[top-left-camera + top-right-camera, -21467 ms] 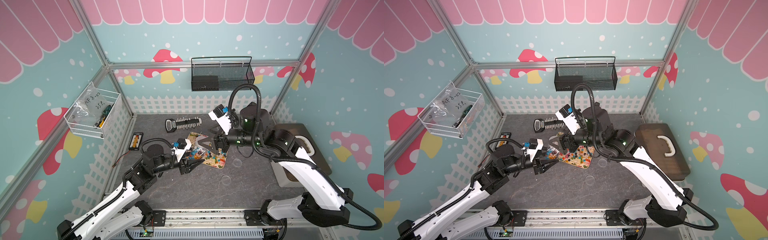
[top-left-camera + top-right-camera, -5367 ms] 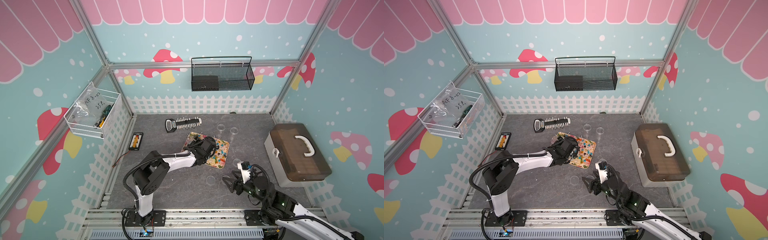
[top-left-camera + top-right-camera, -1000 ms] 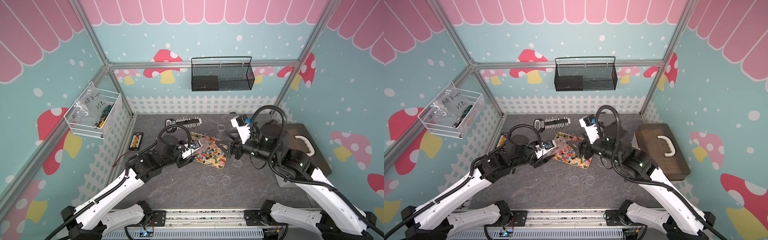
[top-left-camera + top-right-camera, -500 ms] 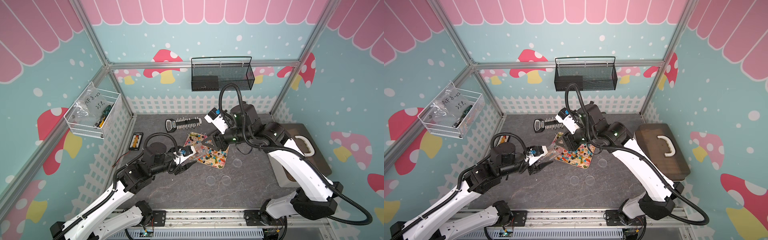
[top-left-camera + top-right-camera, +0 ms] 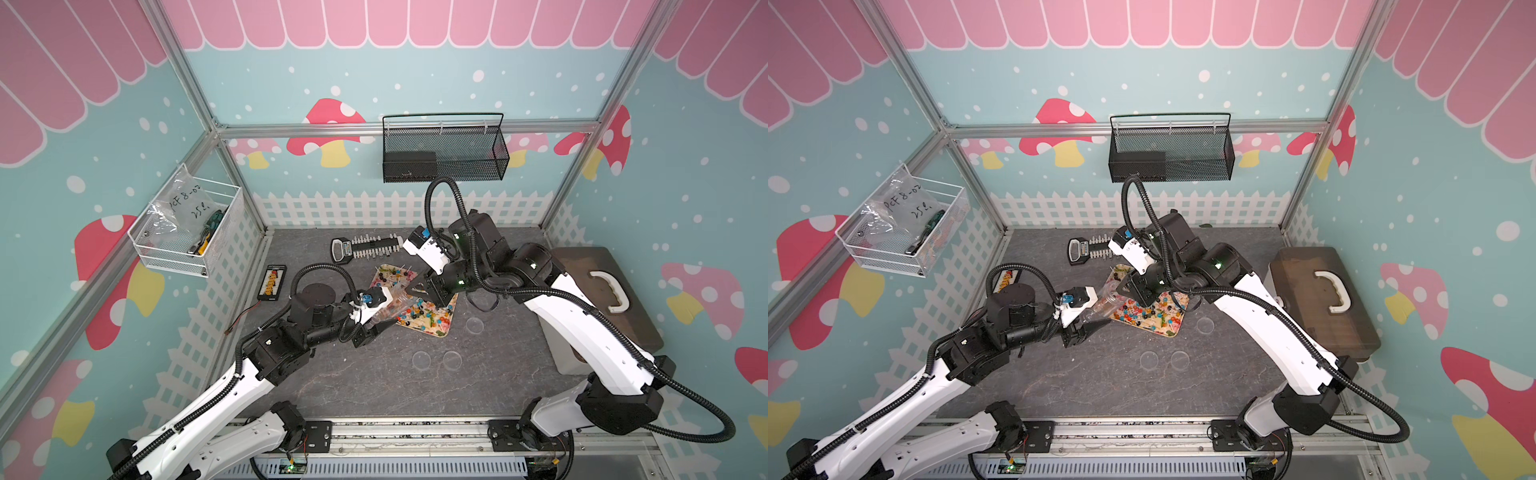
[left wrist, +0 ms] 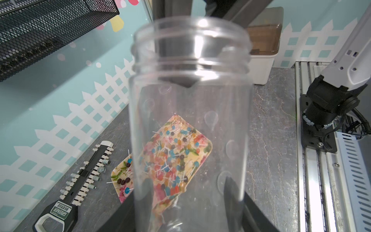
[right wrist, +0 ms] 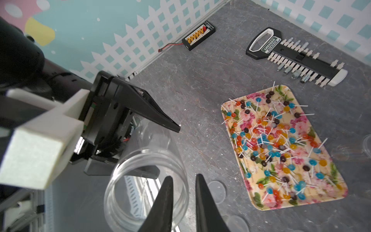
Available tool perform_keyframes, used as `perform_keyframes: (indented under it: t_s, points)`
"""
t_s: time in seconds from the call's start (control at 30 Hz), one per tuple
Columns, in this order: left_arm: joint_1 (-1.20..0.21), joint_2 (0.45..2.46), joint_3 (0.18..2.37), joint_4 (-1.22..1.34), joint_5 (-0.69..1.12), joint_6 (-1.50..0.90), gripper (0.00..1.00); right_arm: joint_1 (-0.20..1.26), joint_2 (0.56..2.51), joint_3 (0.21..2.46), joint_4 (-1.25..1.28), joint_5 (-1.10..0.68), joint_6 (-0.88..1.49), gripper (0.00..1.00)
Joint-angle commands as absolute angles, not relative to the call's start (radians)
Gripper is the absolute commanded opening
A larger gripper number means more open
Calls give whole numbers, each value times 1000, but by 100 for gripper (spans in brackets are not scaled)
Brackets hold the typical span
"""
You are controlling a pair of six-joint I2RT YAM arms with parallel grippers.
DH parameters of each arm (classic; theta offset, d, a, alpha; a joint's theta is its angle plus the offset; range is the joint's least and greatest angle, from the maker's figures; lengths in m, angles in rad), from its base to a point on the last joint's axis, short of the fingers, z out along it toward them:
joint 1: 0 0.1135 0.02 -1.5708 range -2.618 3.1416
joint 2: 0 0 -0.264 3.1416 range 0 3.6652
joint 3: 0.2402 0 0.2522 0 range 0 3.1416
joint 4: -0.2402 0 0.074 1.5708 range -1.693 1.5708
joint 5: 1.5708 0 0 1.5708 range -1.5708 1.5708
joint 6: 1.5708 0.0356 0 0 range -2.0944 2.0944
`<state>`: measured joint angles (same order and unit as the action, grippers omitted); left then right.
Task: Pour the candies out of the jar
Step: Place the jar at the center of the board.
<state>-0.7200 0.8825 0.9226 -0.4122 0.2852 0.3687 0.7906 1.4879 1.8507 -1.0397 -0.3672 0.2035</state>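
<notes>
My left arm stretches out well above the table, left gripper (image 5: 384, 316) clamped on the empty jar (image 6: 190, 120), tilted mouth-up at the tray's (image 7: 258, 197) edge. Right arm arches over, wrist bent down, right gripper (image 7: 183, 178) narrow, nipping the rim: 1 finger inside, 1 outside. The candies (image 7: 277, 144) all lie on the tray.
</notes>
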Motion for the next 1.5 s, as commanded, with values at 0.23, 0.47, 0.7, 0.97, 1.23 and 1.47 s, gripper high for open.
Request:
perform_keyframes:
  t_s: [0.23,0.47,0.7,0.97,1.23,1.47]
  points:
    - [-713,834,869,-340,190,293,98,811,1569,1872,-1022,-303,186,0]
    - [-713,692,788,-316,-59,138,99,820,1704,1968,-1019,-173,173,0]
    - [-713,485,680,-392,-182,39,99,846,1961,2133,-1063,-18,134,0]
    - [-713,378,614,-440,-243,-51,99,782,2144,2314,-1163,137,102,0]
    - [-713,451,620,-434,-149,-80,99,642,2329,2578,-1219,170,89,0]
    - [-713,500,600,-385,-102,-122,99,559,2427,2666,-1183,274,79,0]
